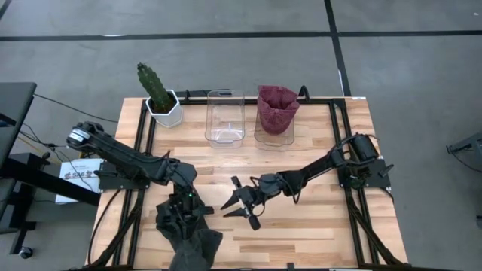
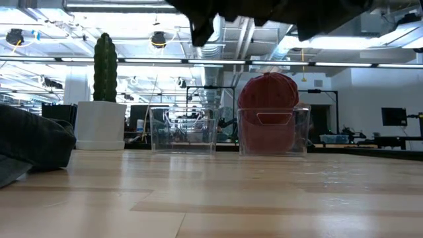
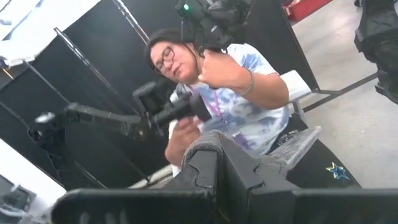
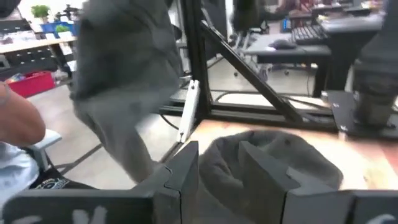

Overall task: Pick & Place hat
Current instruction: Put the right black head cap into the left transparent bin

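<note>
A dark grey hat (image 1: 192,239) lies crumpled at the table's near edge, left of centre; the low view shows the hat (image 2: 33,142) resting on the wood. My left gripper (image 1: 183,207) is over its far part, shut on another grey hat. My right gripper (image 1: 239,205) hovers open just right of it, fingers spread, pointing at the hat (image 4: 273,165). At the far edge stand an empty clear bin (image 1: 224,117) and a second clear bin (image 1: 256,134) that holds a dark red hat (image 1: 276,107). My left gripper (image 3: 217,155) pinches a bunched bit of the held grey hat's cloth (image 3: 211,142) between its two fingers, and the cloth sticks out past the fingertips. The fingers slant toward the table's near edge. One layer or several, I cannot tell. The rest of that hat hangs in the air.
A cactus in a white pot (image 1: 162,98) stands at the far left corner. A black frame rail (image 1: 331,128) runs round the tabletop. Bare wood (image 1: 316,226) lies right of centre. A seated person (image 3: 236,93) is beyond the near edge, holding a device.
</note>
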Controlling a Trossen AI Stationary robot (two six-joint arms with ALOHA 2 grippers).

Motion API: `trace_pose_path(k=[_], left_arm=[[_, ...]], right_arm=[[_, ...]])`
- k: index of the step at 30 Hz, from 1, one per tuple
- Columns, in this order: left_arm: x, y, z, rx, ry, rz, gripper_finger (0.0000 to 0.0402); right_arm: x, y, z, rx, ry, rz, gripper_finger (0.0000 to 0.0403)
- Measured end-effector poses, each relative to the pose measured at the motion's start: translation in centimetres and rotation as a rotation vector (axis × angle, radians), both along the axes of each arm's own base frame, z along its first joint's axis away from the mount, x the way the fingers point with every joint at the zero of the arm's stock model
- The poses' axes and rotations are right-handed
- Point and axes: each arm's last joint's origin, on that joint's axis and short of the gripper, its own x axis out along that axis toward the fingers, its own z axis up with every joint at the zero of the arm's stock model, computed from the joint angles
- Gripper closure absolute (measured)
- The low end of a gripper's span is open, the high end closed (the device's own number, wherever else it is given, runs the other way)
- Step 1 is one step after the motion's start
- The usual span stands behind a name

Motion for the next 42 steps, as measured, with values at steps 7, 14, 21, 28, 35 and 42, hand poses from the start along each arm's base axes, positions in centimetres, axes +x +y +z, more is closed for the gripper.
trace_pose_path(k=[7, 14, 21, 28, 35, 42], left_arm=[[1.5, 0.4, -1.5, 0.007, 0.050, 0.035, 0.0392], [1.5, 0.3, -1.1, -0.015, 0.066, 0.034, 0.0392], [0.6, -0.9, -0.5, -0.027, 0.059, -0.014, 0.0392], [0.8, -0.4, -0.5, -0.027, 0.034, 0.005, 0.0392], [1.7, 1.4, -0.4, -0.033, 0.017, 0.067, 0.0392], [2.1, 2.4, -0.4, -0.038, 0.055, 0.098, 0.0392]], right_arm=[[-0.2, 2.3, 1.4, -0.020, -0.068, 0.177, 0.0311], [-0.2, 2.1, 0.8, -0.093, -0.035, 0.144, 0.0324], [0.6, -0.4, -0.5, -0.110, 0.114, -0.063, 0.0332], [0.5, -0.1, -0.5, -0.081, 0.119, -0.056, 0.0332], [0.5, -0.2, -0.4, -0.087, 0.115, -0.033, 0.0332], [0.1, 1.2, 0.5, -0.062, 0.009, 0.182, 0.0332]])
